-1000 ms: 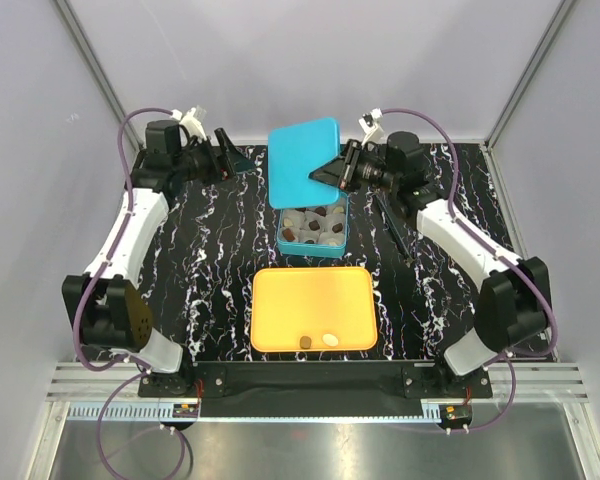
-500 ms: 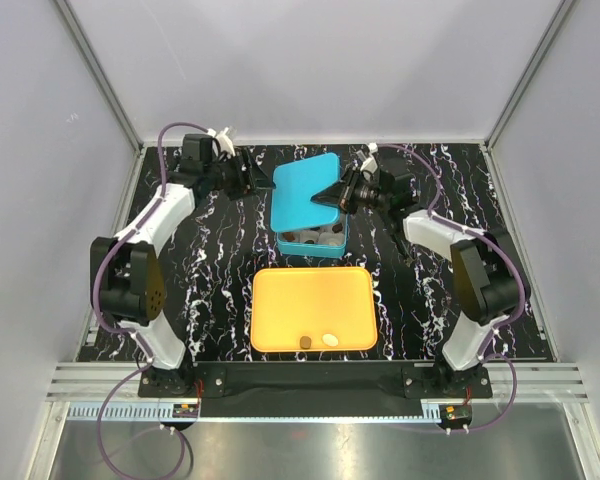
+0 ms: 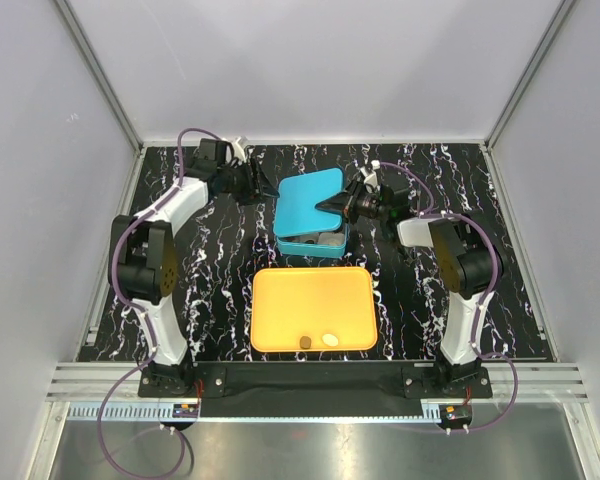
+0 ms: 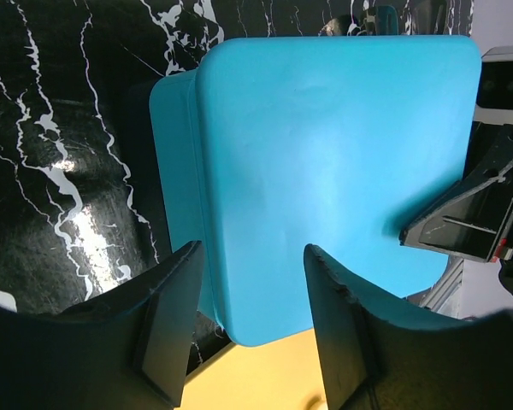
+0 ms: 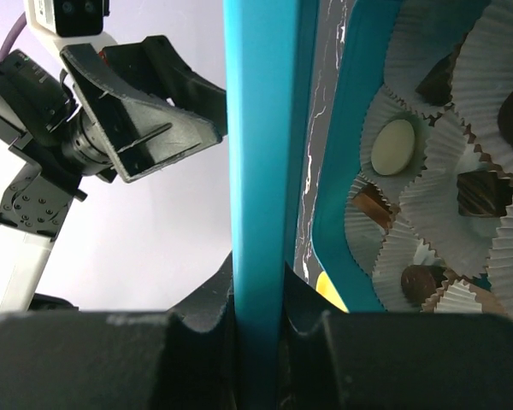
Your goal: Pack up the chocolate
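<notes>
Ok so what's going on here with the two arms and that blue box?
The right tool is clamped on the edge of the blue lid, holding it tilted over the blue box, which has chocolates sitting in paper cups. The left tool is open at the lid's opposite side, gripping nothing. Two chocolates, one brown and one white, lie on the orange tray, not yet packed.

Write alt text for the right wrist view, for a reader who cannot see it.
The right gripper clamps the edge of a blue lid, seen edge-on down the middle of the picture. To its right lies the open blue box, with dark and cream chocolates in white paper cups; to its left, the left gripper stands open.
</notes>
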`<state>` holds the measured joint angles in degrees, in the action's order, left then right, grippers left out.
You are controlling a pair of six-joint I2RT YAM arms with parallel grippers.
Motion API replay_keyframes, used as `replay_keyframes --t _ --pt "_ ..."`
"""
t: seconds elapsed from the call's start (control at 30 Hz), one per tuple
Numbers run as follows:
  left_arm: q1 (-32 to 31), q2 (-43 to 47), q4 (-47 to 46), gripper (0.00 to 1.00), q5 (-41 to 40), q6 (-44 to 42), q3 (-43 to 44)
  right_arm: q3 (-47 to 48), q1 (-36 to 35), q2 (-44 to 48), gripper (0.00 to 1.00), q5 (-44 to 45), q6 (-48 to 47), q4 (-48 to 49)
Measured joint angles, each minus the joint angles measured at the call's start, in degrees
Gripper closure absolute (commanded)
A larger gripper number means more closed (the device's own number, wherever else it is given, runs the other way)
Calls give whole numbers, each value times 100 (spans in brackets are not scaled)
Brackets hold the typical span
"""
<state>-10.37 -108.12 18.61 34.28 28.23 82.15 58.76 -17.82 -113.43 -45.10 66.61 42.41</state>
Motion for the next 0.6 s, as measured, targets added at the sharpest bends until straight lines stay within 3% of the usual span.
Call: replay_keyframes --t 0.6 --pt "-186 -490 155 59 -136 -79 173 -219 28 -297 88 -109 267 457"
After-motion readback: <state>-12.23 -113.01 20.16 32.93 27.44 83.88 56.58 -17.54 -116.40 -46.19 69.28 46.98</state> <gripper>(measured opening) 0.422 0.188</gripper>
